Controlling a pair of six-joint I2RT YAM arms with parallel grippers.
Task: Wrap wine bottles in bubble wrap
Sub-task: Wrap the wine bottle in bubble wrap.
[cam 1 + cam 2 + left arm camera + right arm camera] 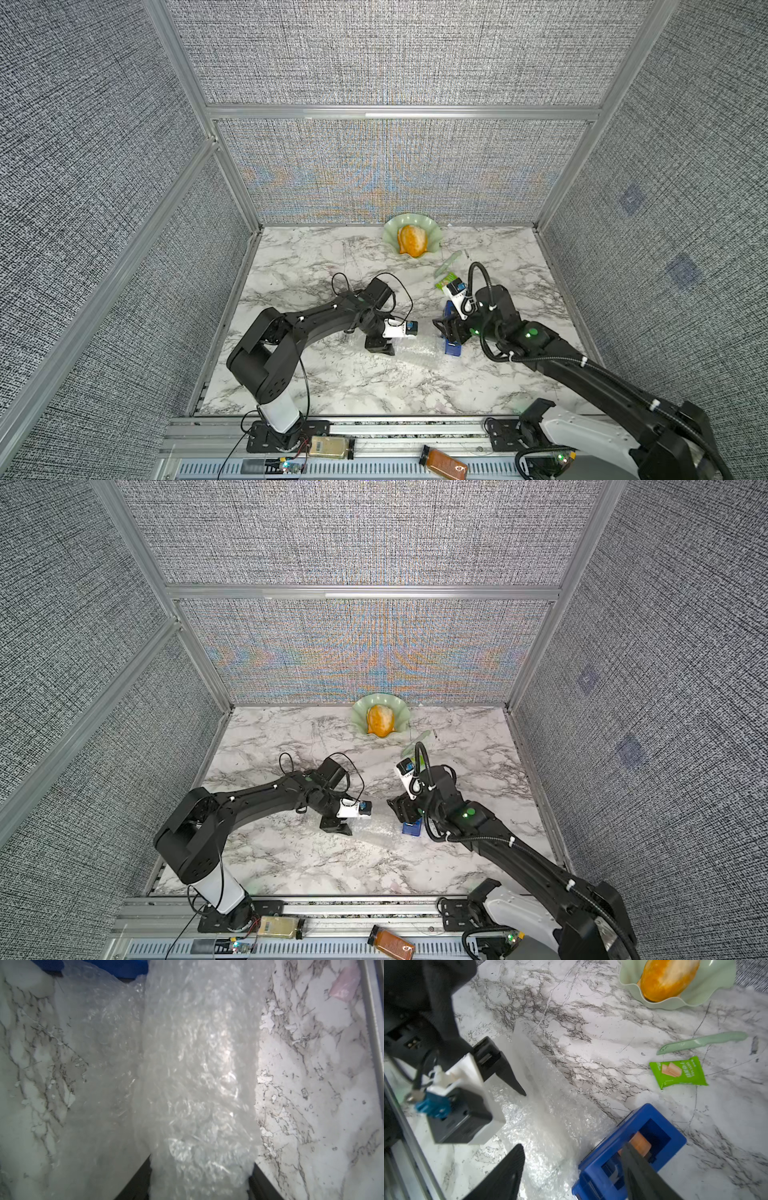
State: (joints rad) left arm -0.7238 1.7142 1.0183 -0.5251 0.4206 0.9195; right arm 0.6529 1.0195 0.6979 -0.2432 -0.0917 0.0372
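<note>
Shows, from above, a white marble counter (332, 382) inside a grey-walled booth, with two black robot arms reaching in from the near edge. At the middle of the counter, between the arms, a whitish, crinkly bundle of bubble wrap (415, 351), lying flat and rolled over on itself. At one end of the bundle, the left fingers (383, 347), partly apart and clamped around the thick roll, the wrap filling the whole gap between them in the left wrist view. Wine bottle not to be made out through the bubbles. At the other end, the right fingers (446, 330), spread wide and gripping nothing, one tip over the wrap, the other over a blue tape dispenser (452, 348) right against the wrap's end. Farther back on the right arm's side, a small green packet (679, 1072) and, just beyond it, a pale green plastic knife (702, 1042). Against the back wall, a scalloped pale green dish (390, 237) holding an orange lump of food (411, 242). On the metal rail in front of the counter, a brown-filled bottle (442, 461) with a black cap, lying on its side.
</note>
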